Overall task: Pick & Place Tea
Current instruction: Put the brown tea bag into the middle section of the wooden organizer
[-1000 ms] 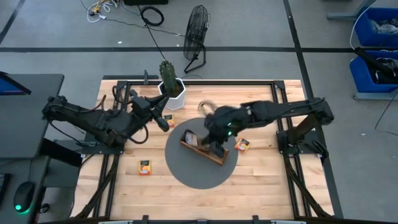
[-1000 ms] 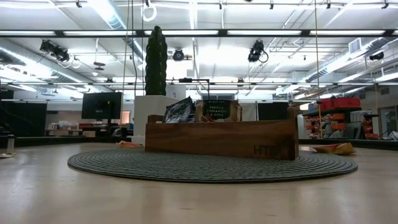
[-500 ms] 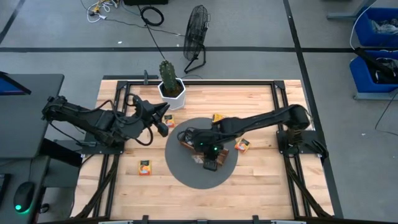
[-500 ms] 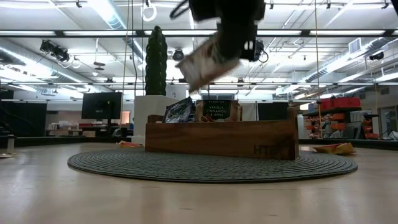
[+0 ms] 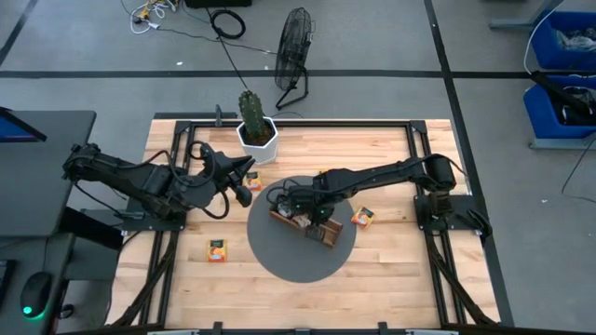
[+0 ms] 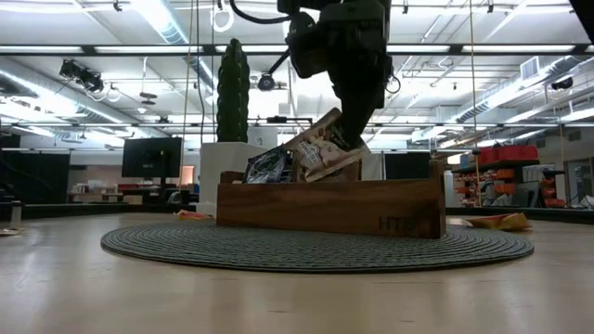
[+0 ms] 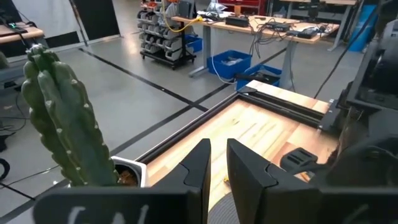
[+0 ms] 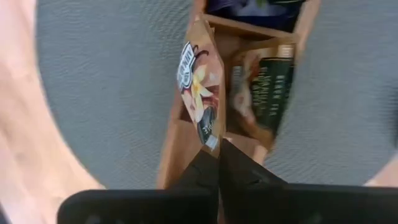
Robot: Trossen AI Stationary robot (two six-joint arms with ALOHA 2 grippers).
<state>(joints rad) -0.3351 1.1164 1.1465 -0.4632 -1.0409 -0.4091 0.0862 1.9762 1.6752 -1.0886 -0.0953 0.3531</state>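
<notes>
1. The right tool [image 6: 345, 139] is pinched tight on a beige tea packet [image 6: 320, 147], gripping it by one edge so it hangs tilted, lower end just dipping into the wooden tray [image 6: 329, 208]. My guess is it's angled like that to slide in beside the packets already standing there.
2. The tray sits on a round grey mat [image 5: 270, 251] in the middle of the worktop [image 5: 391, 270], probably to mark the drop spot.
3. The right arm is stretched long and low across from its side, wrist bent down over the tray.
4. The left tool [image 5: 244, 182] waits near the cactus [image 5: 250, 113], fingers nearly together with a slim gap and nothing between them.
5. Loose orange packets lie out on the wood, one [image 5: 217, 250] on the left, one [image 5: 361, 217] right of the mat.
</notes>
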